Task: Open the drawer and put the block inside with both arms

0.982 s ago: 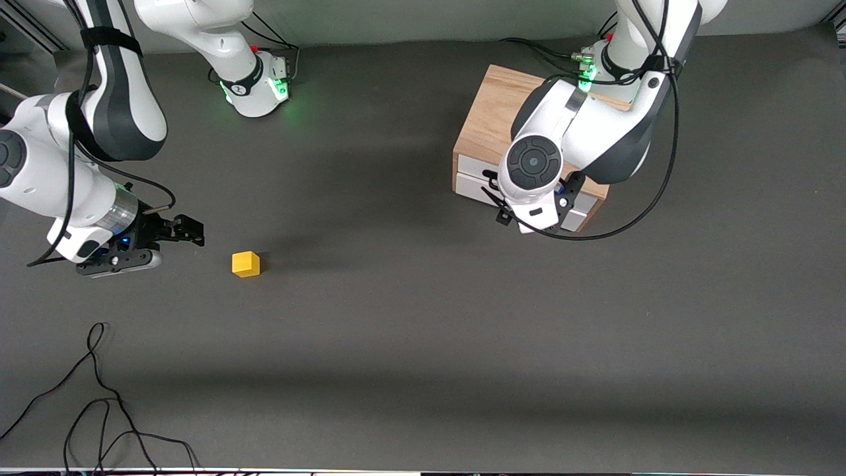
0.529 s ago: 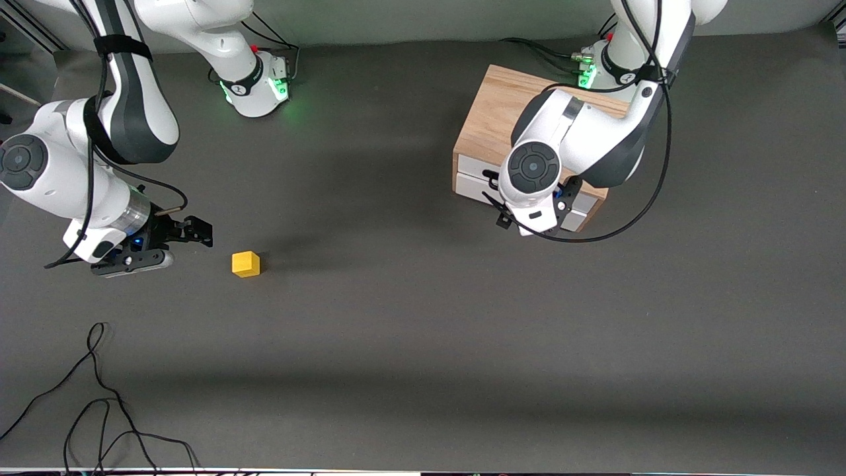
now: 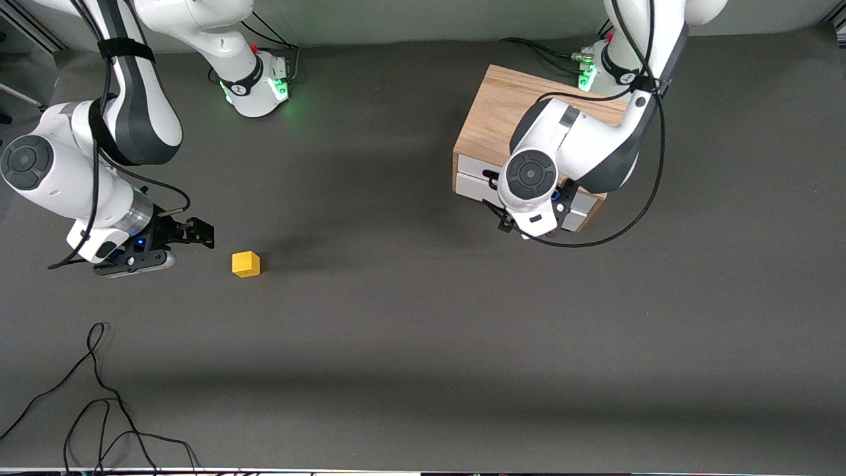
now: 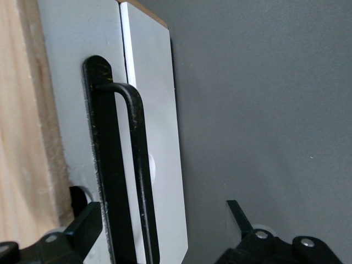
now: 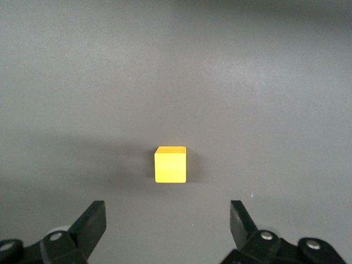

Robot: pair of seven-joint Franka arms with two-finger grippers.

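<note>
Note the block (image 3: 246,264) resting on the table (image 3: 410,317) toward the right arm's end, just beside the released right gripper (image 3: 198,233). The left gripper (image 4: 165,228), jaws spread, straddles the closed drawer's (image 4: 157,110) handle (image 4: 135,165).

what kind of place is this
Most likely a robotics lab bench: two white robot arms bolted to a grey-covered table, a small wooden cabinet, a yellow block, loose cables.

Block (image 3: 246,264) lies near right end effector (image 3: 192,233).
</note>
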